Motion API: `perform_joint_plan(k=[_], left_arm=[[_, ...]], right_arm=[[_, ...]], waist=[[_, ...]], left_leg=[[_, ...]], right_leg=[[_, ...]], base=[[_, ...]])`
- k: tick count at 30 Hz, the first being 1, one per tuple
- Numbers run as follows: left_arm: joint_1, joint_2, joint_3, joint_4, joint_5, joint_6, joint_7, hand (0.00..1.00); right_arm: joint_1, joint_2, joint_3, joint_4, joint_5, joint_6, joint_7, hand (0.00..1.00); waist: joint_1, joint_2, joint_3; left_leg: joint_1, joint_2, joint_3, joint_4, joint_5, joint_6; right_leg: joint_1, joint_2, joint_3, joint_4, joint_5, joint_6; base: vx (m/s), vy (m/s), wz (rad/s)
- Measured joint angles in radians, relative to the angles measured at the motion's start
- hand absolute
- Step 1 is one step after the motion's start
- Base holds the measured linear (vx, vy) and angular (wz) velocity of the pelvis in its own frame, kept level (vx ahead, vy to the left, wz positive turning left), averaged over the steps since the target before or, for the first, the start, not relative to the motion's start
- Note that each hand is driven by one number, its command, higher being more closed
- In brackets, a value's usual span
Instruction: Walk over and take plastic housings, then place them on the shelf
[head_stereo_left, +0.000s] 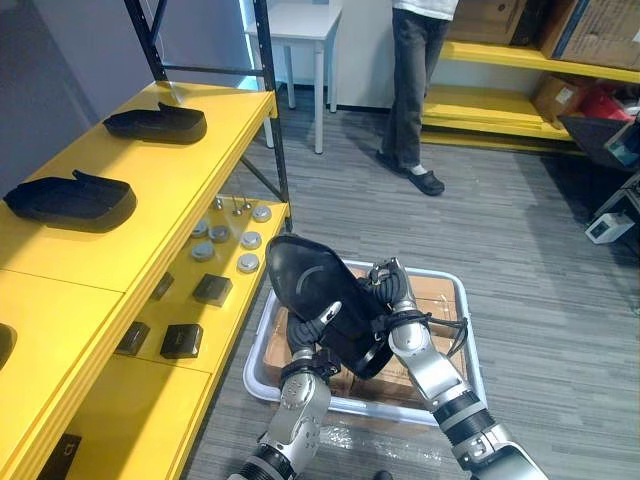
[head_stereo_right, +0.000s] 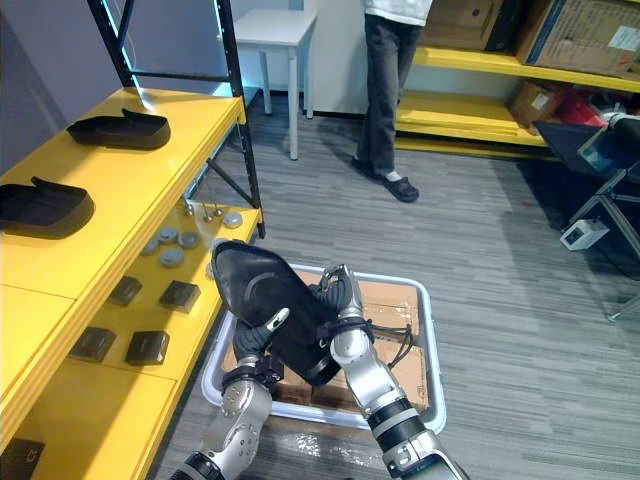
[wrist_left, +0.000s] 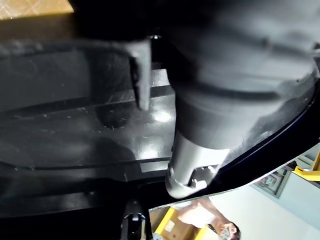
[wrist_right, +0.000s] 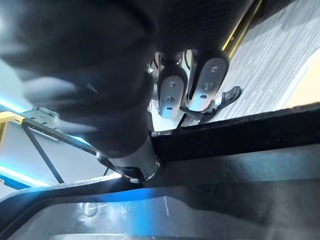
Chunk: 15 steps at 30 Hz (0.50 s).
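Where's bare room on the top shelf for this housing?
The widest bare patch on the top shelf is just this side of the near housing. A narrower strip runs along its front edge beside the far housing. The lower shelf is crowded with discs and black boxes.

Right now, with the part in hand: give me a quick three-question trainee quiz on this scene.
1. True or false: both the left hand and the right hand have fingers on the black housing.
2. Directly below the held housing is: A) a white table, B) the grey bin lined with cardboard, C) a chair.
3. Fill in: the silver discs lie on the yellow shelf's ____ level.

Key: 1 true; 2 B; 3 lower.
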<state>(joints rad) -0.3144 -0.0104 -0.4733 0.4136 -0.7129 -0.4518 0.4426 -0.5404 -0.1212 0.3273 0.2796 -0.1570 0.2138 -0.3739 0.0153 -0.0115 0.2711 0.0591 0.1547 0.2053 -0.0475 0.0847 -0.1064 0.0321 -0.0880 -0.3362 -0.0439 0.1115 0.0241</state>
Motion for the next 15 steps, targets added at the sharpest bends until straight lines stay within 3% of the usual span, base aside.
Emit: perform_joint_plan(k=[4,7,15], left_arm=[[0.000,0.004,-0.003,0.001,-0.120,-0.062,-0.080,1.00],[0.000,0.008,-0.004,-0.005,-0.130,-0.081,-0.126,1.00],[0.147,0.032,0.023,-0.271,-0.103,-0.053,-0.135,1.00]], right_arm=[[0.008,-0.006,0.011,-0.070,0.030,-0.022,0.001,1.00],[0.036,-0.027,0.013,-0.130,0.034,-0.048,0.004,1.00],[0.211,-0.065,0.043,-0.420,0.117,-0.172,0.024,1.00]], waist=[[0.000,0.000,-0.015],[0.001,-0.002,-0.035],[0.000,-0.001,-0.079]], left_leg=[[-0.002,0.005,0.003,0.000,-0.002,-0.004],[0.000,0.003,-0.003,0.000,-0.005,-0.007],[0.000,-0.003,-0.039,0.001,-0.011,-0.015]], right_leg=[[0.004,0.009,0.000,-0.020,0.008,-0.004],[0.020,0.009,-0.005,-0.037,0.011,-0.001],[0.041,0.004,-0.049,-0.038,0.001,0.004]], base=[[0.00,-0.004,-0.02],[0.02,0.008,0.06],[0.01,0.015,0.15]])
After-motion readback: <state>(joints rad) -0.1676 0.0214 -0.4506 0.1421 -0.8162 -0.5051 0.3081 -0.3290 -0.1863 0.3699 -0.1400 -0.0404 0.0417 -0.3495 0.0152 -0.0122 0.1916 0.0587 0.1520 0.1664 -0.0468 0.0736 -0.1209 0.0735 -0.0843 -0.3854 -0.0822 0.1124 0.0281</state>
